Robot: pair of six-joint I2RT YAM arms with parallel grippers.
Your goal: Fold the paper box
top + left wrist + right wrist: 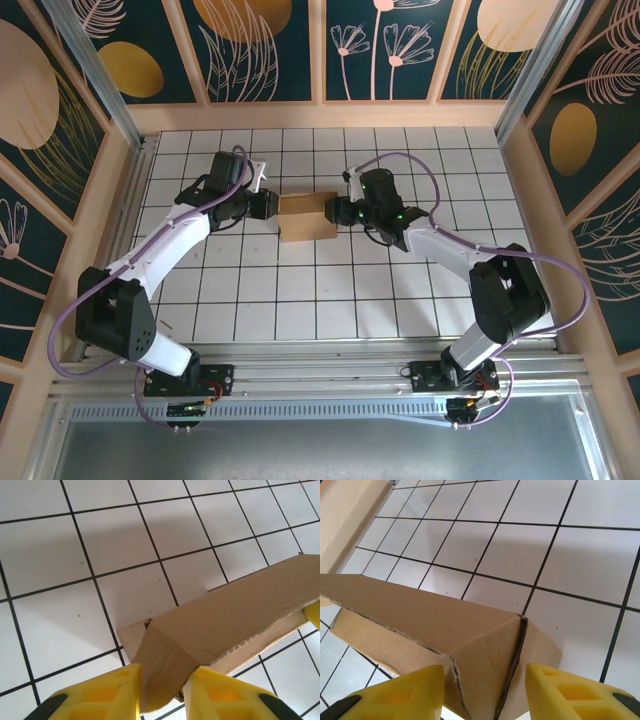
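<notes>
The paper box (306, 217) sits partly formed mid-table (400, 290) between the arms; it looks light, thin and easily creased, best held at its folded ends. The left gripper (162, 680) is part open around the left end flap. The right gripper (485, 680) straddles the right corner, though I cannot tell if it presses.

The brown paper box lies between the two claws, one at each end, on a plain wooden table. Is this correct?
No: the table is white with black grid lines, not plain wood, as the top view shows. The paper box does lie between the left claw and right claw.
</notes>
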